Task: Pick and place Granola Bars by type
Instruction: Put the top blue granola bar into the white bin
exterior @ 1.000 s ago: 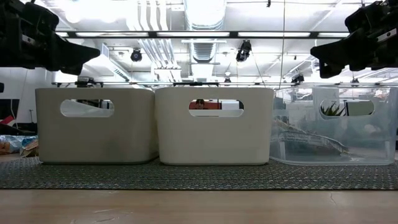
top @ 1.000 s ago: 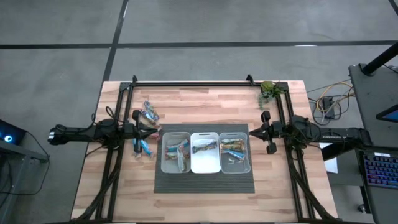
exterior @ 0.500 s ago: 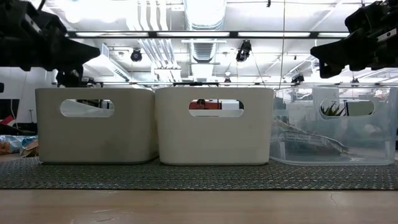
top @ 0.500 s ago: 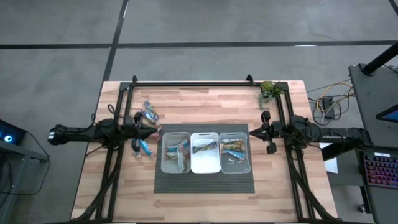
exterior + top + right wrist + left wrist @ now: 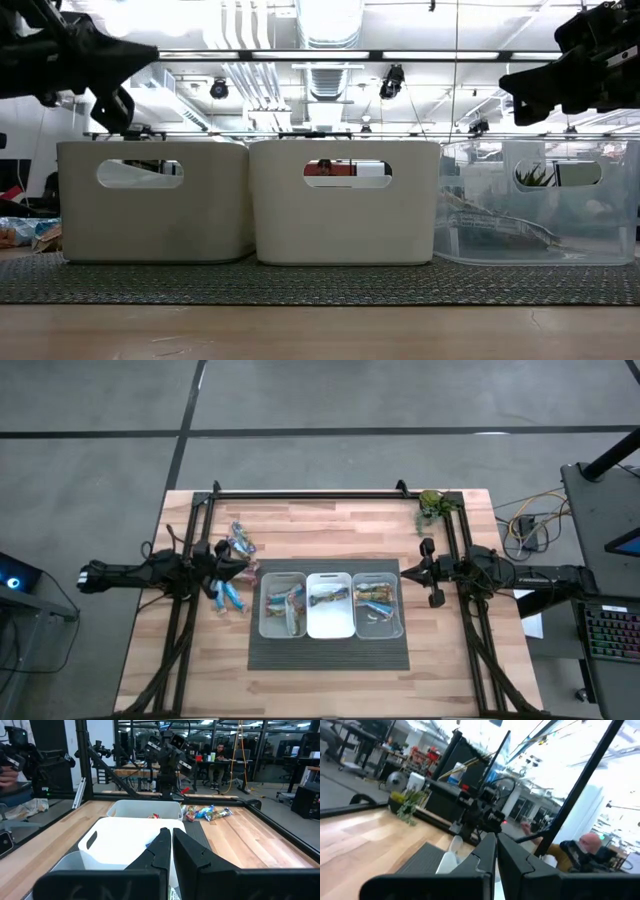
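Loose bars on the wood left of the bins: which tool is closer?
Left. The left tool hangs right beside the loose bars; the right tool is beyond the three bins.

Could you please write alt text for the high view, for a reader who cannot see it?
Three bins holding granola bars stand in a row on a dark mat on a wooden table, with more loose bars left of them. The left gripper and right gripper, both shut, flank the bins.
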Action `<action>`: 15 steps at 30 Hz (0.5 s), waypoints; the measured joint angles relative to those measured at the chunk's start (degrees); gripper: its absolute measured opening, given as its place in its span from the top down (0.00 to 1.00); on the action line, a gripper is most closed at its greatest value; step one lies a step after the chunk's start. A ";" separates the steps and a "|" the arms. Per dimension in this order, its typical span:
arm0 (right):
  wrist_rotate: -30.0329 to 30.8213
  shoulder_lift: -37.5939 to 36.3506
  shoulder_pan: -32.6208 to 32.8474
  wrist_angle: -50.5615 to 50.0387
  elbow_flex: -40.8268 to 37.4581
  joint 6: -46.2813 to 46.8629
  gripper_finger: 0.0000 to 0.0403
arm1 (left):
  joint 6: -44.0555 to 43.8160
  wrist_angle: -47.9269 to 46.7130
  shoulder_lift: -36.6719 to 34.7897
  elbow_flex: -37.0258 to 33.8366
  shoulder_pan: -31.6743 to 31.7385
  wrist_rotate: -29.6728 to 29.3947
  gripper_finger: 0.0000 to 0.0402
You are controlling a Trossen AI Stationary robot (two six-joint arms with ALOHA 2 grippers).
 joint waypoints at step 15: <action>0.00 0.00 -0.01 0.00 0.00 0.00 0.98 | 7.76 -5.06 3.20 6.50 -0.02 -0.86 1.00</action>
